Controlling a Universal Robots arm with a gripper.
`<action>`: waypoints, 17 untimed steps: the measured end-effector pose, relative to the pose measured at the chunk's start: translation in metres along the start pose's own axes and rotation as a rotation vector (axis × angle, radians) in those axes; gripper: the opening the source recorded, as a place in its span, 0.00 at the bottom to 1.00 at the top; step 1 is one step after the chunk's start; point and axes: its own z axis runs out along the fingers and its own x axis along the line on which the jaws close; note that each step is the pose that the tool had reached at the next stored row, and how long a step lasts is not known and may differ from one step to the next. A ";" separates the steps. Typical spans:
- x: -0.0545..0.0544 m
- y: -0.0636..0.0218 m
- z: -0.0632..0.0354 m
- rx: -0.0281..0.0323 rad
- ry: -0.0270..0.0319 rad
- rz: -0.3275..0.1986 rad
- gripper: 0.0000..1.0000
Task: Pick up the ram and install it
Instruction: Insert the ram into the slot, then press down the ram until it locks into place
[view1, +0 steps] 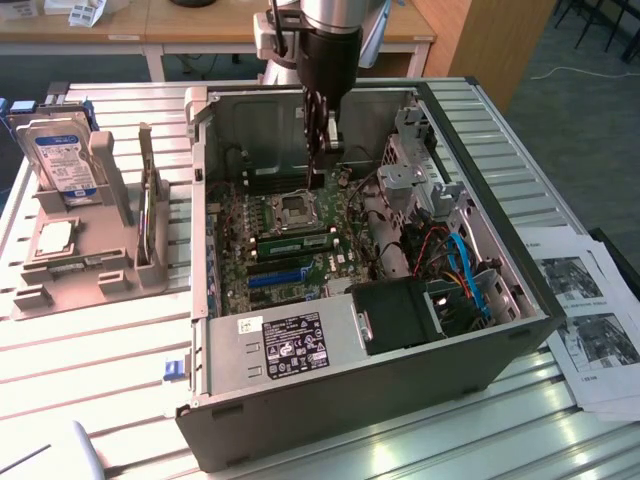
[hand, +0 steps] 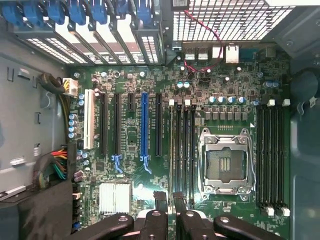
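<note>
**A:** Where is the ram?

**B:** The ram is inside the open computer case. It stands on edge on the motherboard, in the bank of black memory slots between the CPU socket and the blue expansion slot. It is a green stick with dark chips along its face, and it runs parallel to the blue slot.

**A:** Is it pushed fully home?

**B:** I cannot tell. The latches at its ends are too small to read.

**A:** And the gripper?

**B:** The gripper hangs in the mouth of the case, above the board and clear of the ram. In the wrist view its dark fingers hover over one end of that same bank of slots, beside the socket. They stand a little apart with a narrow gap, and nothing is pinched between them.

**A:** Anything outside the case?

**B:** On the table, at the exterior view's left, a hard drive with a blue label stands upright in a grey holder. Printed sheets lie at the exterior view's right, just beside the case.
</note>
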 end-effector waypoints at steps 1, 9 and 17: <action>0.000 0.0000 -0.0015 0.0000 0.0004 0.000 0.19; 0.001 0.0002 -0.0103 0.0001 0.0033 0.000 0.19; 0.001 0.0002 -0.0103 0.0001 0.0034 0.000 0.19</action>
